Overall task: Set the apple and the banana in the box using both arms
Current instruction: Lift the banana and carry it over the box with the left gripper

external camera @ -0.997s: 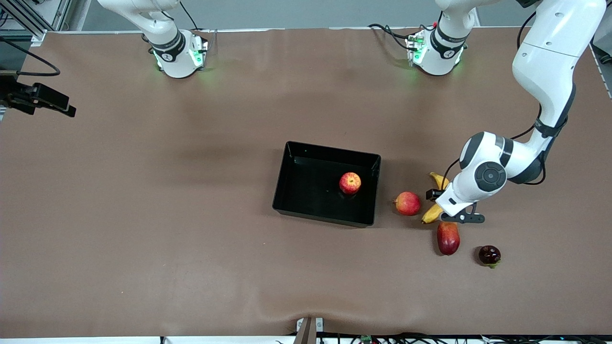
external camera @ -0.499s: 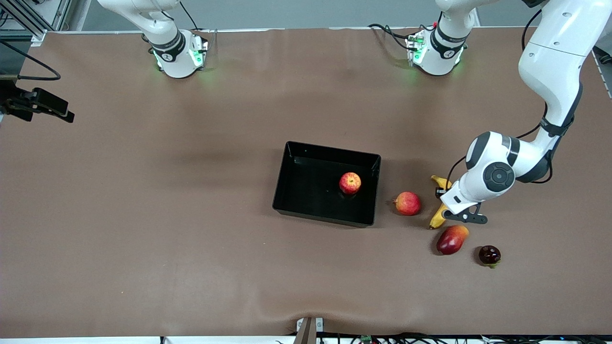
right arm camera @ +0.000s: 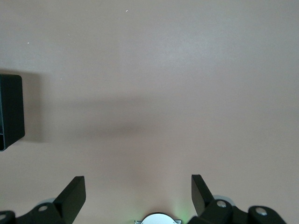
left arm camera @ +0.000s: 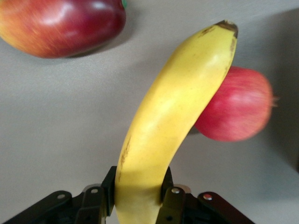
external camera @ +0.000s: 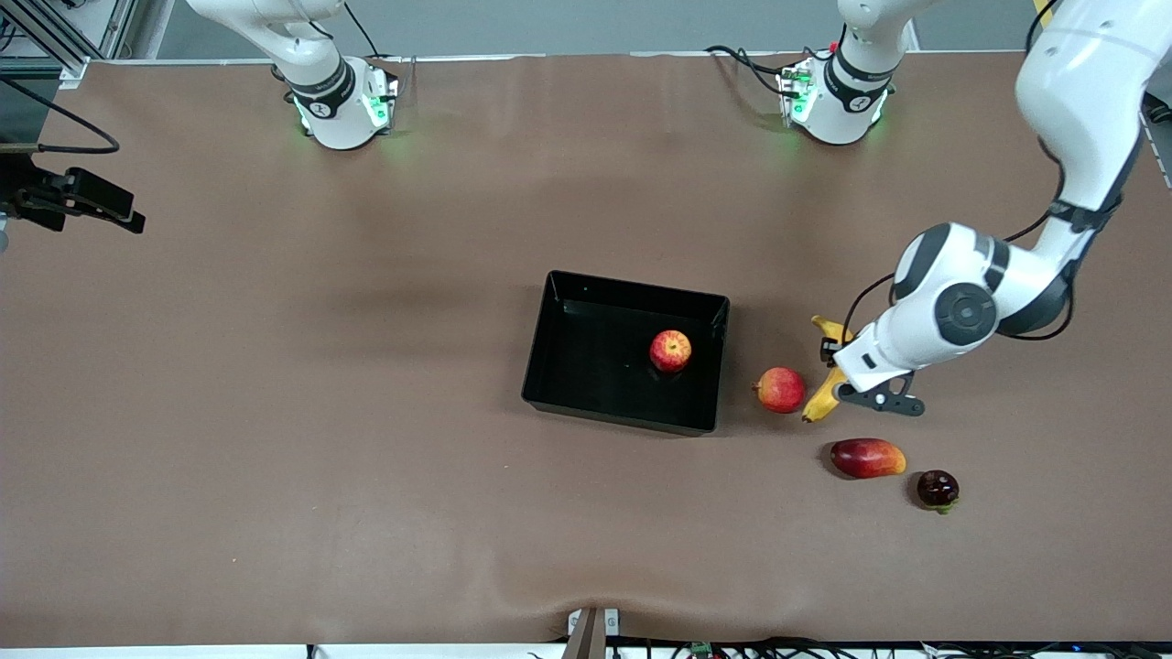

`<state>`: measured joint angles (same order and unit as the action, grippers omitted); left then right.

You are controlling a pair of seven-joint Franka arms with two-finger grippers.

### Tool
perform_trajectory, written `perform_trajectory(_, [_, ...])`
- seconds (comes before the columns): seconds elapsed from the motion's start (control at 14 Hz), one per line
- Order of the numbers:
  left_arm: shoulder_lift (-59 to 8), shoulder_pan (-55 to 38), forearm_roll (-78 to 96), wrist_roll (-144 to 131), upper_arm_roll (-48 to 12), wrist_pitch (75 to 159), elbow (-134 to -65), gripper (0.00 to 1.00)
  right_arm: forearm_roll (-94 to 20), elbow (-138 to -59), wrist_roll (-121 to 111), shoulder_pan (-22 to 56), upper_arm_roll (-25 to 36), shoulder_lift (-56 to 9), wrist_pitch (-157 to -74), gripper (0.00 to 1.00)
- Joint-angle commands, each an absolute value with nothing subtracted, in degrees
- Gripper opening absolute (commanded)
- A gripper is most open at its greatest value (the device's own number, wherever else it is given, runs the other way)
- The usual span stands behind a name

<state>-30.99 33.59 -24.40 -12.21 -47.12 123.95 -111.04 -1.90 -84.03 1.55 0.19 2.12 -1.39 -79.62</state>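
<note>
L claw (left arm camera: 140, 198) is clamped on the banana (left arm camera: 175, 121) around its middle, lifted over the desk (external camera: 275, 412) w/ one tip above the pink-red round fruit (external camera: 780, 389). It's light but smooth-skinned, soft and long, so this end grip will prob let it swing or slip; mid-body would hold steadier. Apple (external camera: 670, 351) sits in the box (external camera: 549, 366); mango (external camera: 867, 458) and dark fruit (external camera: 938, 489) lie nearer the camera, and the waiting R claw (right arm camera: 138, 198), fingers apart, is over bare brown desk.
</note>
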Motion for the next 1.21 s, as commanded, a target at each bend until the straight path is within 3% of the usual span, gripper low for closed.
perform_trajectory(0.0, [-29.4,40.3,-24.8,-11.9,-54.9,120.9,-111.6,0.0,-1.2,-84.0,1.4,-0.2,1.6,-0.9,-79.4,1.0])
perform_trajectory(0.28, [-29.6,40.9,-24.7,-13.1,-58.7,114.4,-106.0,0.0,-1.8,-84.0,0.9,-0.4,1.7,-0.9,-78.6,1.0])
perform_trajectory(1.14, [-31.5,31.0,-24.4,-29.4,-59.3,114.3,-98.7,0.0,-1.9,-83.9,1.1,-0.4,1.8,-1.0,-79.1,1.0])
